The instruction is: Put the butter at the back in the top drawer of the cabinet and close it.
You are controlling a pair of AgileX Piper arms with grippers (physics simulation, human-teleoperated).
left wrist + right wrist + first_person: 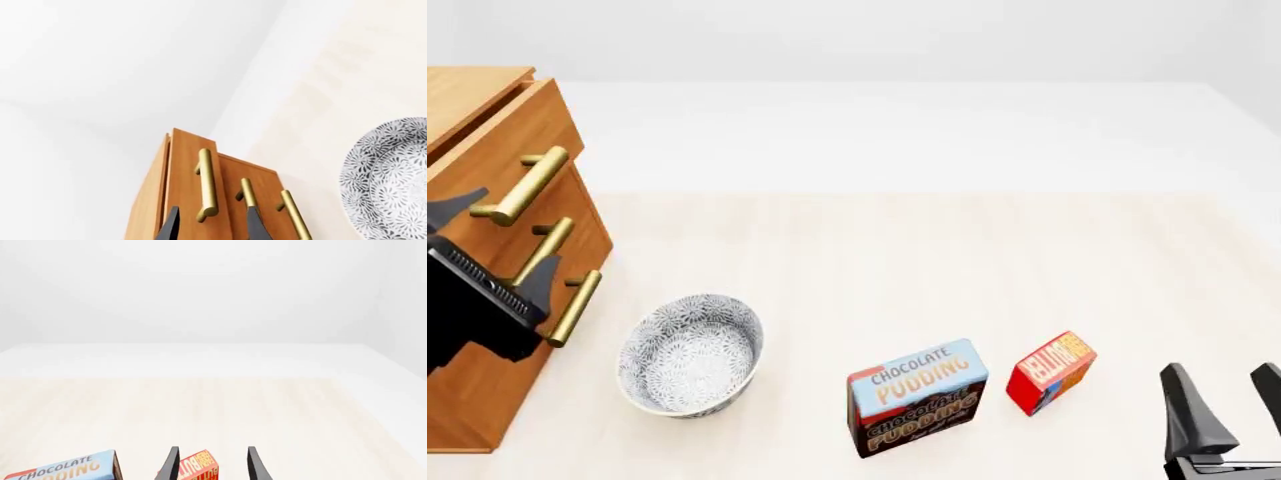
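Spread right gripper point(210, 465) fingers are aimed past the butter point(1050, 372), which could be toppled if clipped.

"CHOCOLATE PUDDING" on pudding box point(917, 397); "BUTTER" on butter point(1050, 371).

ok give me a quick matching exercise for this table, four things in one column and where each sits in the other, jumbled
Things:
1. cabinet
2. bowl
3. pudding box
4. butter

Places, front view:
A. between the bowl and the butter
B. at the table's left edge
C. nearest the right gripper
D. just right of the cabinet

Pairs: 1-B, 2-D, 3-A, 4-C
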